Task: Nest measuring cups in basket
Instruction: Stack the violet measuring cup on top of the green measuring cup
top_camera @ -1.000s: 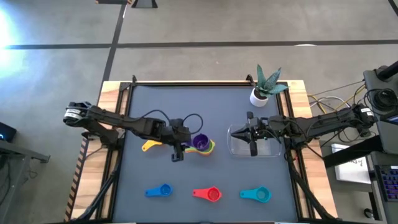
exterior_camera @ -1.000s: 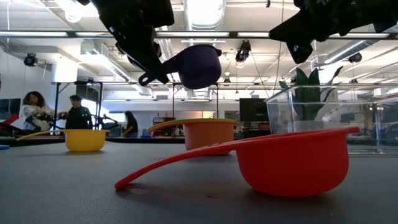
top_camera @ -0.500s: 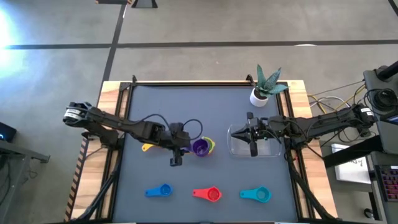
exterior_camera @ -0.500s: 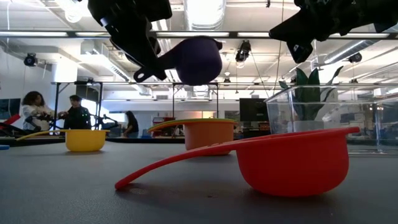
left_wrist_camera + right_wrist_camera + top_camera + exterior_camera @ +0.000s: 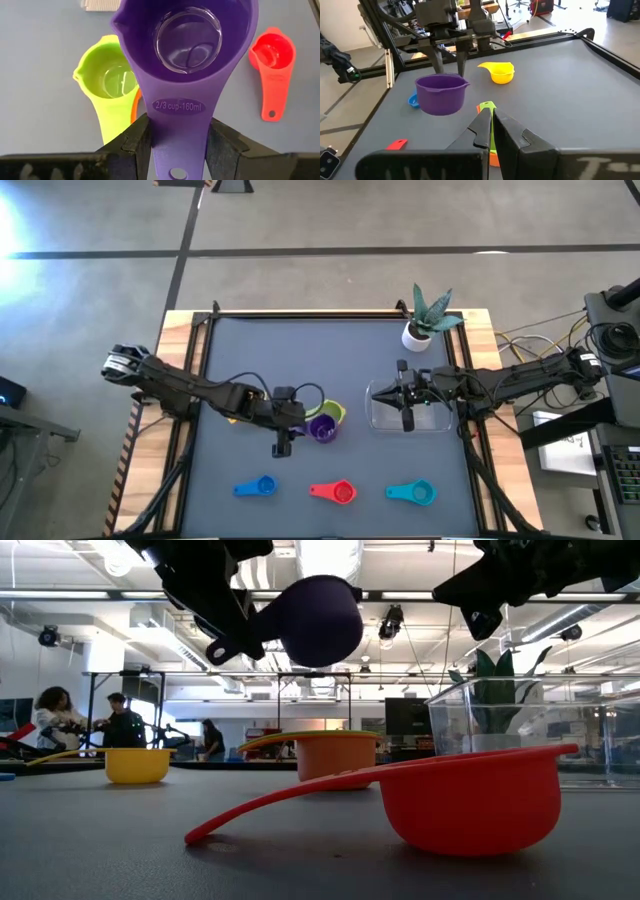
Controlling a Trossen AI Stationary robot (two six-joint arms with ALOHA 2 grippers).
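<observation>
Purple cup [image 5: 187, 45]: glossy moulded plastic, round bowl with a small pour lip, flat handle stamped "2/3 cup-160ml" with a hang hole at the end. It's in the air over mid-table, above the green cup [image 5: 111, 82] and orange cup [image 5: 337, 755], clear of both. Left gripper [image 5: 177, 142] is pinching its handle, dark fingers [image 5: 137, 142] pressed on either flat edge; bowl upright, opening up. Green cup is same style, translucent lime, sitting nested in the orange one on the mat, whose rim shows just under the green handle. Yellow cup [image 5: 237, 415] sits on the mat beside the left arm. Front row near the table edge: blue cup [image 5: 257, 487], red cup [image 5: 337, 492], teal cup [image 5: 414, 493], spaced apart, all lying upright with handles pointing left in the high view. Red one fills the low view, shiny, handle angling down to the mat. Basket [image 5: 438, 423]: clear thin-walled rectangular tray, rounded corners, right of centre, well apart from the purple cup. Right gripper [image 5: 407, 420] hangs over the basket, fingers [image 5: 485, 132] pressed together, holding nothing. Table [image 5: 250, 350] surface is a matte dark grey mat with wood edges. White pot with a spiky plant [image 5: 425, 320] stands just behind the basket. People [image 5: 60, 720] sit at desks far back in the room.
</observation>
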